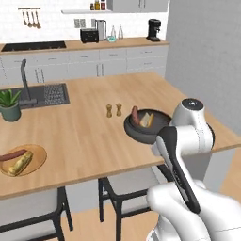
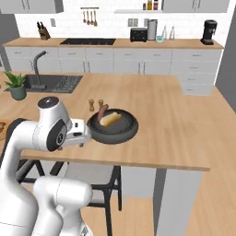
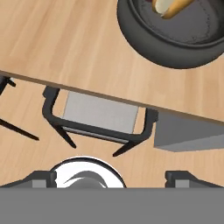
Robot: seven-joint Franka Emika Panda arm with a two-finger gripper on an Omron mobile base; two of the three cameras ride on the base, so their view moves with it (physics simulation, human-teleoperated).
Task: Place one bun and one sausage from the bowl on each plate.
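Worktop of pale wood, smooth, long grain, square front edge. Bowl near that edge: wide, shallow, dark grey-black, matt, thick rounded rim. Inside it one bun, oblong, golden-yellow with a paler cut face, and one sausage, short reddish-brown cylinder with rounded ends, leaning on the far-left wall beside the bun. From the right base view the same pair lie touching, the sausage at the rim, the bun toward the middle of the bowl.

Tan plate, flat, round, wood-coloured, sits far left on the worktop, well apart from the bowl. It carries a second bun and a second sausage, lying side by side.

Two small shakers, wood-toned, upright, stand just behind the bowl. Potted plant with spiky green leaves beside the grey sink.

Gripper: two dark tips stand far apart at the bottom of the hand view, jaws wide, nothing between them. It hangs off the front edge of the worktop, above a stool with a grey seat and a black frame. The bowl lies at the top right of that view, with the bun cut by the frame edge.
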